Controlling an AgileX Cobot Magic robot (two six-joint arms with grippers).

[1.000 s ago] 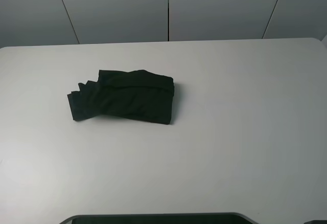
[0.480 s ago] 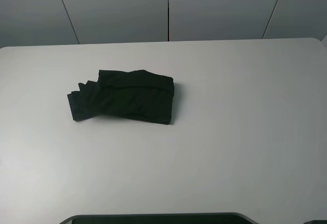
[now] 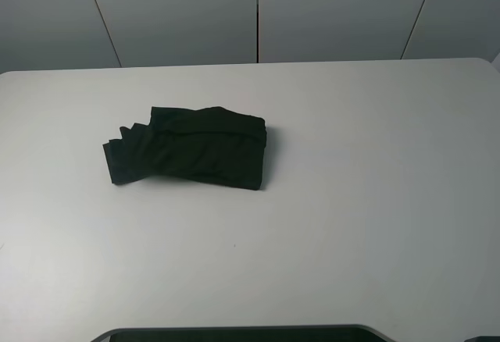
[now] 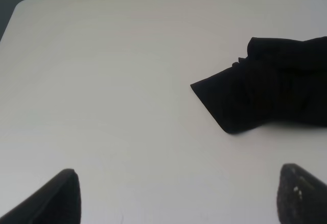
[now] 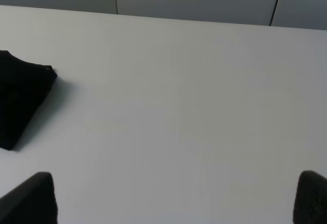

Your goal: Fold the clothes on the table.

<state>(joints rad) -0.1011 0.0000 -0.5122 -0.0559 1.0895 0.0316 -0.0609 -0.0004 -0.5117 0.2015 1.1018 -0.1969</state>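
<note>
The black T-shirt (image 3: 189,147) lies folded into a small bundle on the white table (image 3: 351,162), left of the middle. No print or label shows. It also shows in the left wrist view (image 4: 268,88) and at the edge of the right wrist view (image 5: 20,96). My left gripper (image 4: 179,196) is open and empty, its fingertips (image 4: 56,196) wide apart, well short of the shirt. My right gripper (image 5: 176,198) is open and empty, its fingertips (image 5: 311,196) wide apart over bare table. Neither gripper shows in the exterior high view.
Grey wall panels (image 3: 258,14) stand behind the table's far edge. A dark curved edge (image 3: 234,333) runs along the bottom of the exterior high view.
</note>
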